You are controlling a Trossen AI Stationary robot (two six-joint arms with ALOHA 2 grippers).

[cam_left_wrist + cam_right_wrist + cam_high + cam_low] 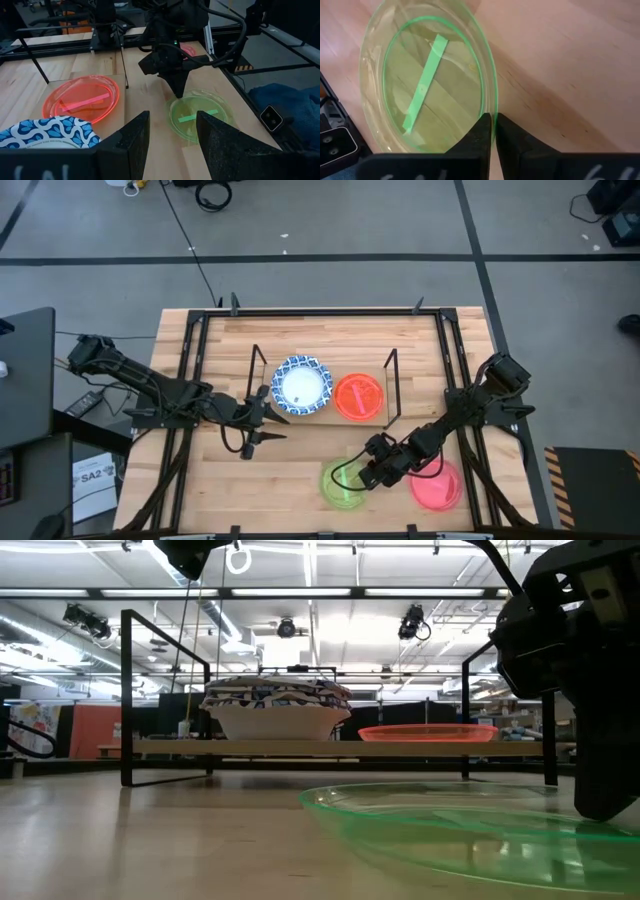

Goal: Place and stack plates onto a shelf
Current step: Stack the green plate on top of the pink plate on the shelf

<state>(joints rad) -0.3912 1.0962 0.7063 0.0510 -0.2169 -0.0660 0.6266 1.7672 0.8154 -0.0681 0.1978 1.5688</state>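
Note:
A green plate (343,483) lies on the table in front of the shelf (322,418). My right gripper (494,130) is shut on its rim; the low view shows the plate (450,830) flat on the wood. The shelf carries a stack of white, blue-patterned plates (301,385) at its left and an orange plate (358,396) at its right. My left gripper (278,426) hangs open over the table just left of the shelf's near edge, holding nothing. My right gripper pinches the green plate's rim (493,112) on the side toward the table's right edge, one finger inside the plate and one outside. The fingers slant down from the table's far right. The plate's base rests on the table.
A red-pink plate (437,486) lies near the table's front right, close beside my right arm. Black wire frames (258,375) stand at the shelf's two short ends. A black rail frame (190,350) runs along the table's sides.

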